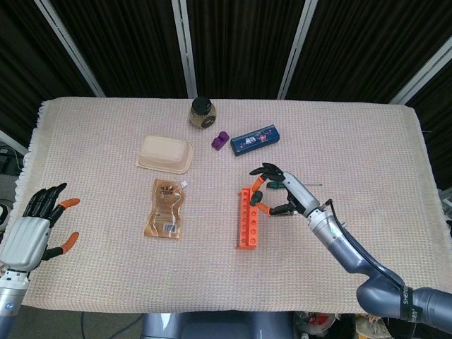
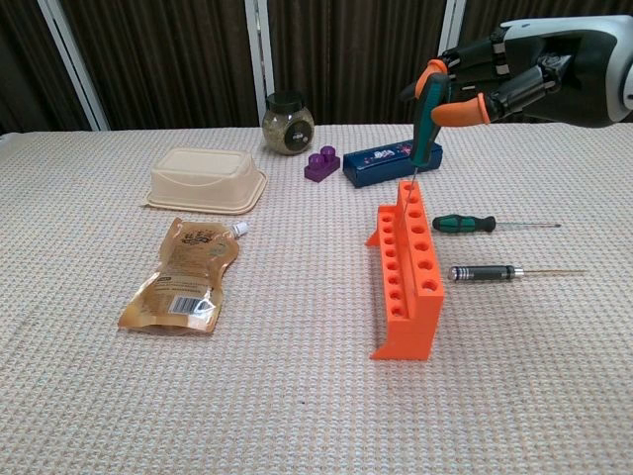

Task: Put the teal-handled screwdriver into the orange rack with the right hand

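The orange rack (image 2: 407, 269) (image 1: 248, 217) stands upright in the middle of the table, its row of holes facing up. My right hand (image 2: 495, 84) (image 1: 279, 191) holds the teal-handled screwdriver (image 2: 425, 124) nearly upright, handle up, over the rack's far end. Its thin shaft points down and its tip hangs by the rack's upper row, not in a hole. My left hand (image 1: 35, 229) hovers open at the table's near left edge, holding nothing; only the head view shows it.
Right of the rack lie a green-handled screwdriver (image 2: 465, 224) and a black-handled one (image 2: 487, 272). Behind stand a blue box (image 2: 392, 161), a purple block (image 2: 322, 164) and a jar (image 2: 288, 123). A beige lidded container (image 2: 206, 181) and a brown pouch (image 2: 184, 275) lie to the left.
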Available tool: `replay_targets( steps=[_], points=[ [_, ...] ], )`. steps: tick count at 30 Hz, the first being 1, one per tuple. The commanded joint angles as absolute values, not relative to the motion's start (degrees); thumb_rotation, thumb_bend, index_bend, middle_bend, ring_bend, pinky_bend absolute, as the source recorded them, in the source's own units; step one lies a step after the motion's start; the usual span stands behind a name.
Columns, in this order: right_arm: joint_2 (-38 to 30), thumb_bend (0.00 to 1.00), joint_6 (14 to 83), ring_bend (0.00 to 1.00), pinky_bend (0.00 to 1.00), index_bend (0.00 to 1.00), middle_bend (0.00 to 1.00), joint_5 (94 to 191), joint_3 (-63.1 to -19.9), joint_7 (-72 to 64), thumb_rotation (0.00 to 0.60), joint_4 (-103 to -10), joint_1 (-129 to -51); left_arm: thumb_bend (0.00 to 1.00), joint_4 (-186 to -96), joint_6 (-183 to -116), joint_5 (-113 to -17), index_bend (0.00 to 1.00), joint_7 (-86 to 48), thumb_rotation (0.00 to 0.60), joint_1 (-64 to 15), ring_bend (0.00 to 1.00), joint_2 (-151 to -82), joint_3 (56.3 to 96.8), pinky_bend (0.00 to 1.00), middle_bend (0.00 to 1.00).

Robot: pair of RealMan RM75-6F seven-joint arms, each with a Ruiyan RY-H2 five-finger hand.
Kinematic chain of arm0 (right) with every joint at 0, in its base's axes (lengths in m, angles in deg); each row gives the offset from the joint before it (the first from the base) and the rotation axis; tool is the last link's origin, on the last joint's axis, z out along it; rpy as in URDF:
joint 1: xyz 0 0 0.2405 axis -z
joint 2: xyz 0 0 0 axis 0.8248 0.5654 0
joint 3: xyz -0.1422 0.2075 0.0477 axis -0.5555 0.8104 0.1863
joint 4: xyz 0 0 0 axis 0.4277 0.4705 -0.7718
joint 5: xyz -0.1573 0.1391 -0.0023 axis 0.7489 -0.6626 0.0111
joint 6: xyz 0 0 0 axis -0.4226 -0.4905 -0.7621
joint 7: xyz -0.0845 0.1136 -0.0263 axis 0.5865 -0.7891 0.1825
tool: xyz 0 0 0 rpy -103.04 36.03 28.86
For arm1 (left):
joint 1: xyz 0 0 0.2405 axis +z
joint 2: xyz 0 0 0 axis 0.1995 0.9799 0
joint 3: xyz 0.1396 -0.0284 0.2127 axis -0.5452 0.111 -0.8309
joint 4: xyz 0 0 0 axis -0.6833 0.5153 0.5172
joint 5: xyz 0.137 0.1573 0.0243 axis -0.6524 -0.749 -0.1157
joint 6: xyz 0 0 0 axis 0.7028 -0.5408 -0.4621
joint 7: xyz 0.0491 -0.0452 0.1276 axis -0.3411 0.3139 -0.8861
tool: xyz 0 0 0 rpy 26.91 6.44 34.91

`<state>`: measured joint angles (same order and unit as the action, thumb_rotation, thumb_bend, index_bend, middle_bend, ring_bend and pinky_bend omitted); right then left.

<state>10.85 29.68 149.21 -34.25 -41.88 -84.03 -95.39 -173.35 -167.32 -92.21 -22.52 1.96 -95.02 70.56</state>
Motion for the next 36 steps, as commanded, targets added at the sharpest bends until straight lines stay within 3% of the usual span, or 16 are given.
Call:
replay_targets(
  steps=[1,36],
  points=[
    [10.82,0.35,29.53,0.0,0.03,0.67,0.21,148.56,-34.28,-41.24,0.6,-83.9,-95.45,0.32,-173.41,-167.17,-92.14,0.23,-22.56,0.6,1.84,0.0,-95.06,70.63,0.0,0.0],
    [13.7,0.35,28.08,0.0,0.03,0.67,0.21,151.27,-34.53,-44.47,0.6,-84.87,-94.15,0.32,-175.0,-167.42,-92.52,0.23,-24.16,0.6,1.78,0.0,-94.73,70.62,0.0,0.0]
  ],
)
